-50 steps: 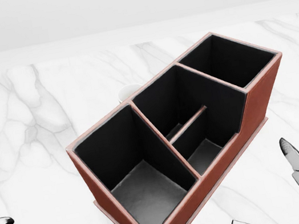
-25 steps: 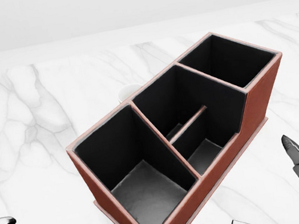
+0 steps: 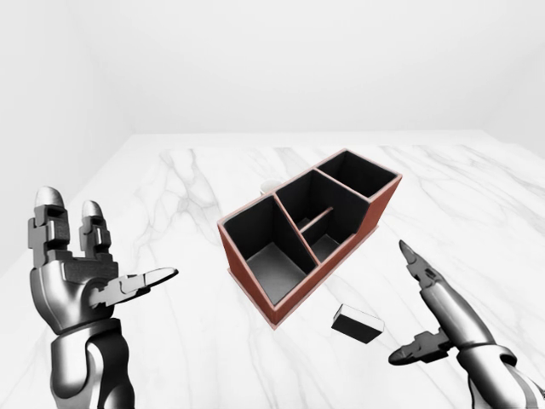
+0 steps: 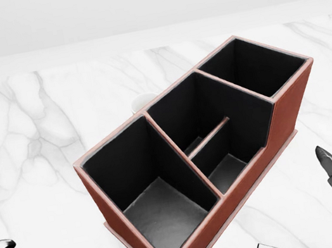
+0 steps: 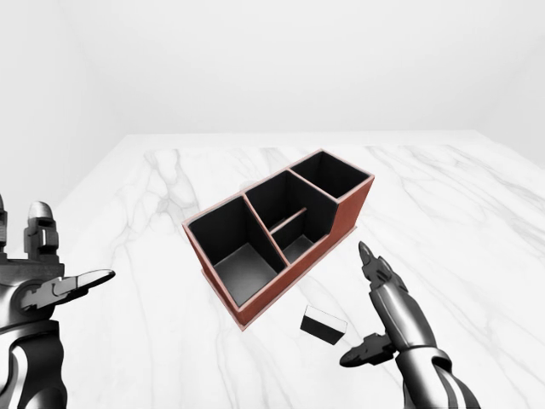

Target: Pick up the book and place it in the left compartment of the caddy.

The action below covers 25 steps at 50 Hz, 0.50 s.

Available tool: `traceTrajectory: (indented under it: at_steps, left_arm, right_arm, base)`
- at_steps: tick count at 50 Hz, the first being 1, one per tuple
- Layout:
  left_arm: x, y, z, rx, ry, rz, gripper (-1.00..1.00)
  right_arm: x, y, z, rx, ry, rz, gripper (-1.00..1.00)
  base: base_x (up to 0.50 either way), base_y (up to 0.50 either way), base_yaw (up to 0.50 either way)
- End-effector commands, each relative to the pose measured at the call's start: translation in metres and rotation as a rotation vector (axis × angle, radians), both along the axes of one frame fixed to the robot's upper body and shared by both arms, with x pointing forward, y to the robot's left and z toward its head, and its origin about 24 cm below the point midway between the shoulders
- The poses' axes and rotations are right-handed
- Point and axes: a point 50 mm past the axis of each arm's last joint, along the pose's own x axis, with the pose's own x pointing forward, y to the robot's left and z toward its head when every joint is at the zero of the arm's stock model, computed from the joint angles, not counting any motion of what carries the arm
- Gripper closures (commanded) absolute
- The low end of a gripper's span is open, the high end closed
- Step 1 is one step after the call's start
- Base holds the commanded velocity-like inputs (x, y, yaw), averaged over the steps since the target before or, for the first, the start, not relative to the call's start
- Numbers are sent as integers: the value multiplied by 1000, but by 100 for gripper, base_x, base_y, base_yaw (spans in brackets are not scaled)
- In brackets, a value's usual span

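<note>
Now my right hand (image 3: 430, 319) hovers with fingers spread just right of the small book (image 3: 357, 323), lying flat beside the caddy (image 3: 311, 223). My left hand (image 3: 81, 273) is open, empty. Clipping the book could slide it away.

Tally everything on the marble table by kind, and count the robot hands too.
Caddy: 1
Book: 1
Small white object behind the caddy, only partly visible: 1
Robot hands, left hand and right hand: 2
Total: 5
</note>
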Motion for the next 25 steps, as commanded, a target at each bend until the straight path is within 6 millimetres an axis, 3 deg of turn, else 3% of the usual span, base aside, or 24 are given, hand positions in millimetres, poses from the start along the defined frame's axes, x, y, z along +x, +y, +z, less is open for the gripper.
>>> traceTrajectory:
  at_steps: [1, 25]
  left_arm:
    - [0, 1, 1, -1, -5, 4, -100]
    - [-1, 0, 1, -2, -3, 2, -100]
  right_arm:
    - [6, -4, -6, -2, 26, 6, -100]
    - [21, 2, -31, 32, 123, 76, -100]
  base:
    - [0, 0, 0]
    - [0, 0, 0]
